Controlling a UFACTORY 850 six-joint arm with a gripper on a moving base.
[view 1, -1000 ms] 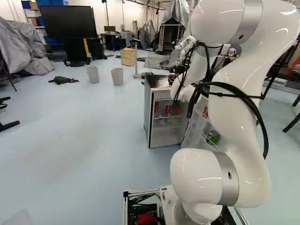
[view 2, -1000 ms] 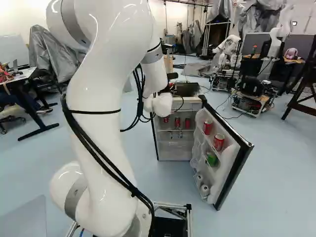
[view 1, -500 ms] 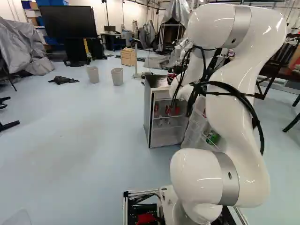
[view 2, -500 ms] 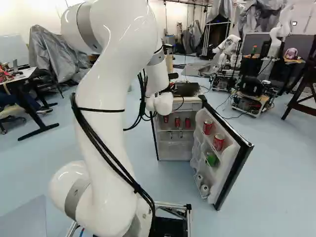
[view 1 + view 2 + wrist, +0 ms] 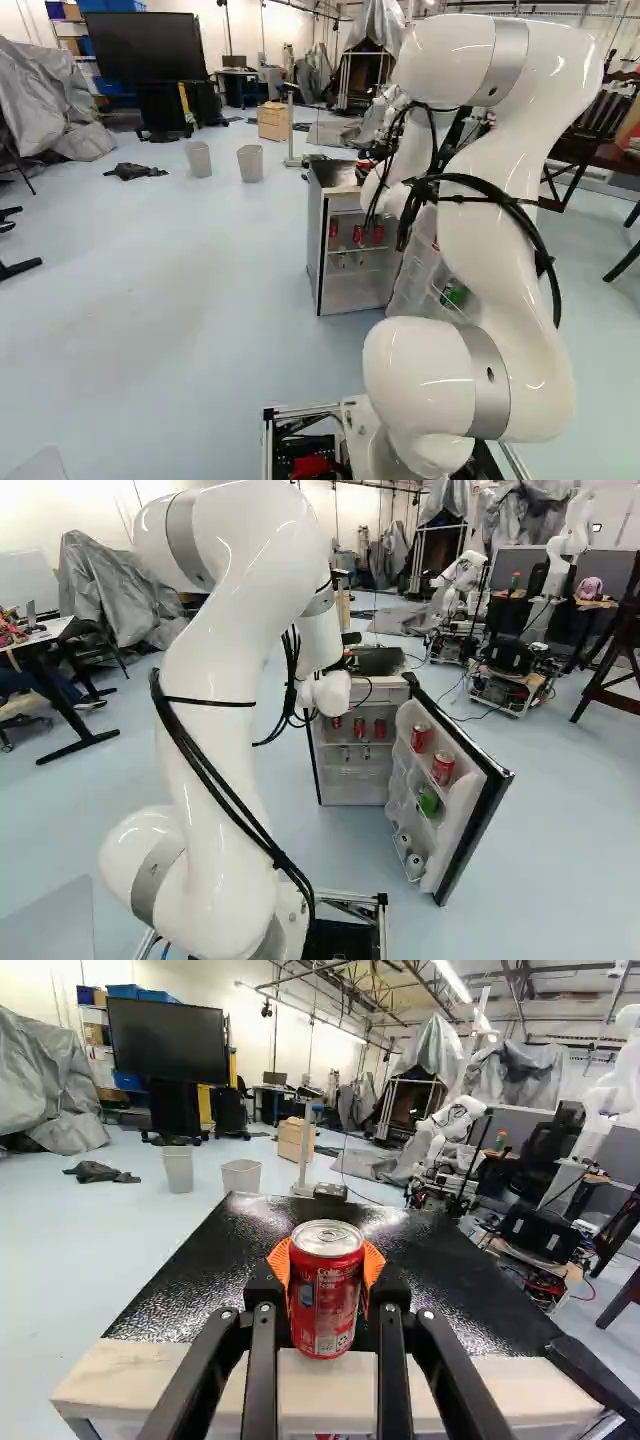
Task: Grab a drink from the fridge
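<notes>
In the left base view my gripper [image 5: 372, 156] is a small dark shape by the fridge's top, partly hidden by the arm. The wrist view shows the gripper [image 5: 326, 1282] shut on a red drink can [image 5: 326, 1305], an orange pad on either side. The can is upright, seen against the black fridge top [image 5: 240, 1270]; whether it touches that top I cannot tell. The fridge [image 5: 355, 780] is open, with red cans [image 5: 359, 727] on its upper shelf. Its door [image 5: 470, 810] holds more red cans [image 5: 442, 768] and a green can [image 5: 429, 802].
The open door sticks out toward the base, right of the fridge body. Two grey bins [image 5: 250, 163] and a wooden box [image 5: 273, 121] stand farther back. Another robot [image 5: 462, 580] is beyond the fridge. A small black box [image 5: 330, 1191] lies at the fridge top's far edge.
My upper arm has shifted left and lower in the left base view, and rightward in the right base view. The wrist has moved only slightly. The base and fridge have stayed put.
</notes>
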